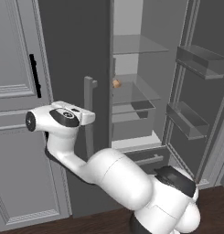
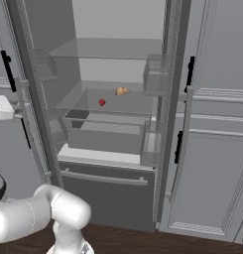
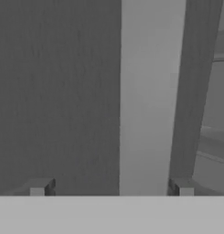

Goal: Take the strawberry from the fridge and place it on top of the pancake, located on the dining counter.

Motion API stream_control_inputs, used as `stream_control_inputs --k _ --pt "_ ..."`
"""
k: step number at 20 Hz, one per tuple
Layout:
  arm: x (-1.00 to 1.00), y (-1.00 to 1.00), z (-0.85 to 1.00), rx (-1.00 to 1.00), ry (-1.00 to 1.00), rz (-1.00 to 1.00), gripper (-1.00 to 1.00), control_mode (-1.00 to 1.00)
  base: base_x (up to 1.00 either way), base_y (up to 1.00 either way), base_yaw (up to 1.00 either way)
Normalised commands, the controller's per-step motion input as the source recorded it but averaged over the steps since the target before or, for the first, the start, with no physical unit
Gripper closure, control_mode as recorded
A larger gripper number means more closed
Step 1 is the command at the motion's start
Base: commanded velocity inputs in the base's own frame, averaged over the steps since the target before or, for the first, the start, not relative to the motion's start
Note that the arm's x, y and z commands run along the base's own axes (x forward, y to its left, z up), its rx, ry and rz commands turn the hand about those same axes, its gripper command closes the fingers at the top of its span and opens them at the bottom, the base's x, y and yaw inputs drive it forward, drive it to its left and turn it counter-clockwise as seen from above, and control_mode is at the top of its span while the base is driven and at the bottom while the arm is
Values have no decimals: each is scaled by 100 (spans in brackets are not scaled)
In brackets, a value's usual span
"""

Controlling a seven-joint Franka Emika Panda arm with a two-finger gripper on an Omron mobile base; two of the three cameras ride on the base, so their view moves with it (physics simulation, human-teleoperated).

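Observation:
The dark grey fridge [image 2: 108, 193] stands with both doors swung open. The strawberry [image 2: 101, 102], tiny and bright red, lies on a glass shelf [image 2: 138, 104] in the middle of the fridge. My gripper [image 3: 111, 189] is open at the left door's long light grey handle [image 3: 150, 91]. The handle runs between the two fingertips [image 3: 39, 188], nearer the right one, with room only on the left. From the left base the gripper [image 1: 88, 116] sits against that handle [image 1: 89, 91] at mid height. The pancake and the dining counter are out of view.
A small tan item [image 2: 122, 91] lies behind the strawberry on the same shelf. The right door [image 1: 195, 91] carries clear bins. Light grey panelled cabinets [image 1: 13, 137] with black handles flank the fridge on both sides. The floor is dark wood.

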Motion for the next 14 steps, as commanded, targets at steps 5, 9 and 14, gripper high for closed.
stream_control_inputs --k 5,9,14 --pt "-47 6 5 27 2 6 -100 -100 0 0 0" --pt "-99 0 5 30 0 18 -100 -100 0 0 0" --pt "-81 -27 19 39 5 21 -100 -100 0 0 0"
